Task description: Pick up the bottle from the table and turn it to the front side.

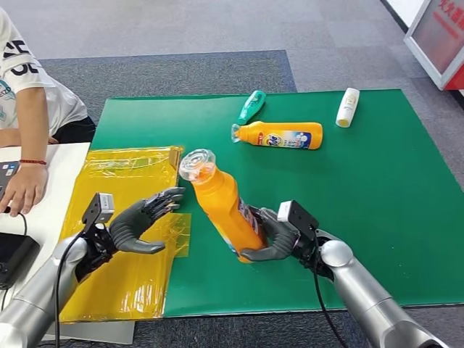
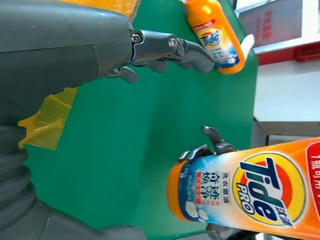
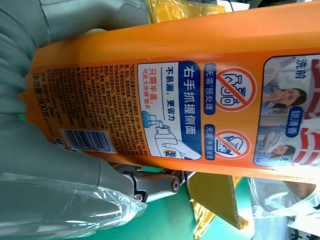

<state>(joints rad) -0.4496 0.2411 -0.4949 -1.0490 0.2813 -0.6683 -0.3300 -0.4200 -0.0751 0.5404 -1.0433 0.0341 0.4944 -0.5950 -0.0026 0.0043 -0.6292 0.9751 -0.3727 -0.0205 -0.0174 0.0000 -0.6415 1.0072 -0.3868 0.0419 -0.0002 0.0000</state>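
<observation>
1. The right hand [image 1: 273, 238] has the orange bottle [image 1: 223, 205] wrapped near its base, fingers curled round the lower body. The bottle's tilted, clear cap [image 1: 196, 164] pointing toward the far-left side of the green mat [image 1: 383, 217], roughly over the mat's near-left part, next to the yellow plastic sheet [image 1: 123, 217].
2. The left hand [image 1: 143, 220] hovers over the yellow sheet just beside the bottle, fingers spread and holding nothing.
3. The right wrist view shows the back label with the barcode facing the palm, while the left wrist view catches the Tide logo side. So I'd say the turn is underway, not finished.
4. Tip for this step: keep the grip low and firm, rotate the wrist slowly, and use the left hand to steady the neck if it slips.
5. Watch the second orange bottle [image 1: 279, 135] lying toward the mat's far edge; plenty of room though.
</observation>
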